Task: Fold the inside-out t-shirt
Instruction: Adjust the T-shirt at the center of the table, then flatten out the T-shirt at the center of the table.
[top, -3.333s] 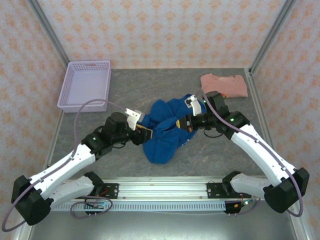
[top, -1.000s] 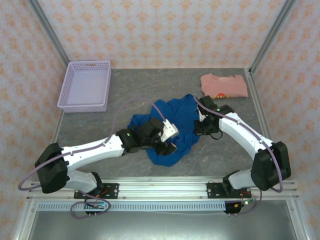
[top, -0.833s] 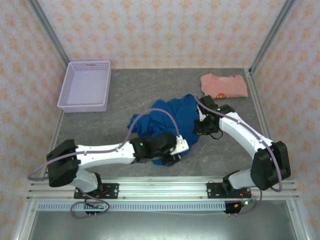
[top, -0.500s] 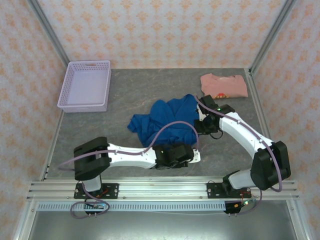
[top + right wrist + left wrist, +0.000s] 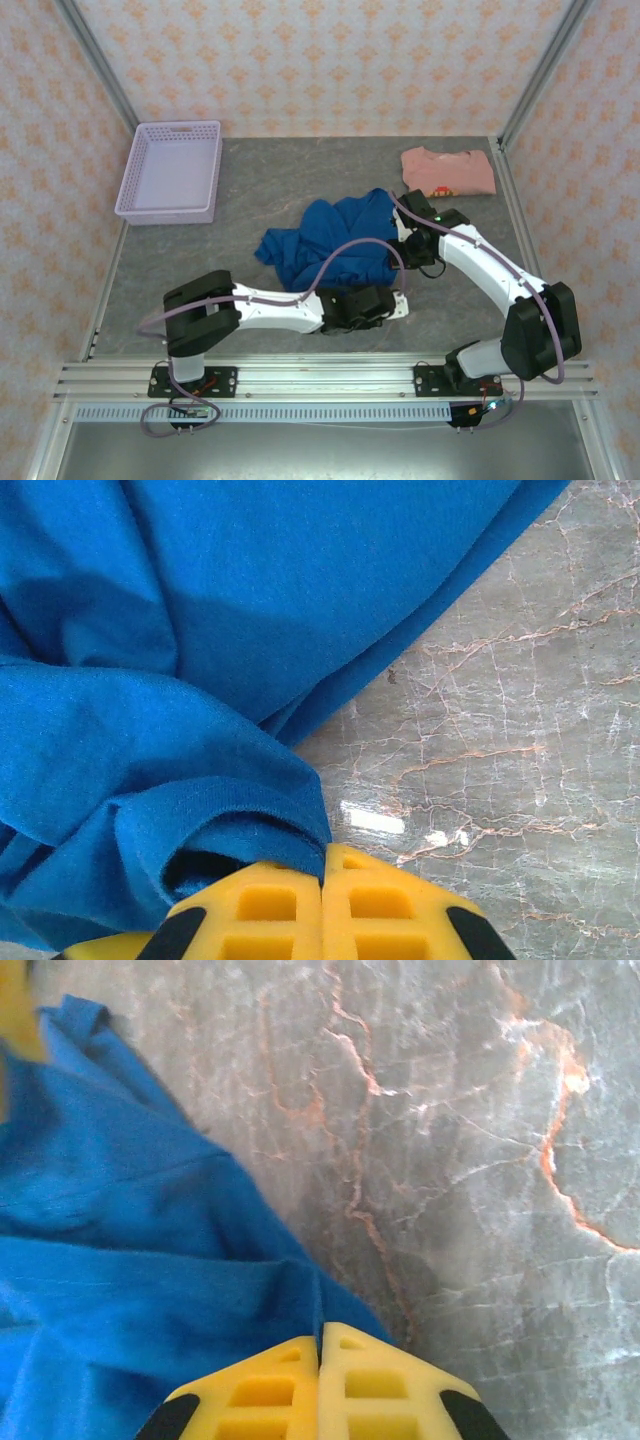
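- Left jaws clamp just the t-shirt (image 5: 140, 1260) edge at their tips; a pull may slip it.
- Right jaws clamp a bunched hem; layers could drag.

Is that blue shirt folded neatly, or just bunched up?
Bunched up, not folded. The blue t-shirt lies in a rumpled heap on the table, and the right wrist view shows loose creases and overlapping layers.

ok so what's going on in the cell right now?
Both arms are working on the blue t-shirt, which lies crumpled and not yet folded. The left gripper is shut on its near edge; the right gripper is shut on a fold at its right side. A pink shirt and a lavender basket sit at the back.
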`<act>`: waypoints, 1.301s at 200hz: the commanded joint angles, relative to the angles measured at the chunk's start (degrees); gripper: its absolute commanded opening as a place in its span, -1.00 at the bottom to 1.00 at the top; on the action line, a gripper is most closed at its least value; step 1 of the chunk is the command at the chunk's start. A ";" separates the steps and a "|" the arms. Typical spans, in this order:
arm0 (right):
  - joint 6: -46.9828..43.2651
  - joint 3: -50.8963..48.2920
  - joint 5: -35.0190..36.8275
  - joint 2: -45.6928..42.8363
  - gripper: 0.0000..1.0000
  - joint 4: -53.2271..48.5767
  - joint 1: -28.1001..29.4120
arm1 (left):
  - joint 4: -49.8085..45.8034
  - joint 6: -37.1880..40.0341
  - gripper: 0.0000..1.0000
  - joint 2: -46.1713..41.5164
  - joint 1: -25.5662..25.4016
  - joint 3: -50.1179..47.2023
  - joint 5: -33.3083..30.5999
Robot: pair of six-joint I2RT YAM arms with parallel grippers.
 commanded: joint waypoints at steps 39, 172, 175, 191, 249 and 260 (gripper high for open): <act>1.73 1.64 -4.36 -2.78 -1.00 1.93 -0.37 | 5.44 -21.44 -1.00 -23.11 14.17 -11.95 20.96; 8.40 3.35 -9.78 -2.73 -0.69 11.27 -0.34 | 5.86 -44.79 -1.00 -27.61 29.18 -15.05 30.44; 8.51 3.70 -10.29 -2.88 -0.65 11.73 -0.35 | 5.40 -45.23 -1.00 -28.37 29.62 -15.03 29.92; 8.04 5.38 -8.03 -4.98 -0.41 12.11 -0.34 | -0.04 -47.01 -1.00 -33.63 32.86 -14.13 27.53; 8.59 2.59 11.54 -3.78 -0.03 15.71 -6.25 | -21.51 -46.36 -1.00 -49.92 47.00 -11.27 21.36; 9.77 2.88 10.36 0.10 -0.03 17.21 -7.86 | -23.32 -46.56 -1.00 -51.55 49.59 -10.69 21.33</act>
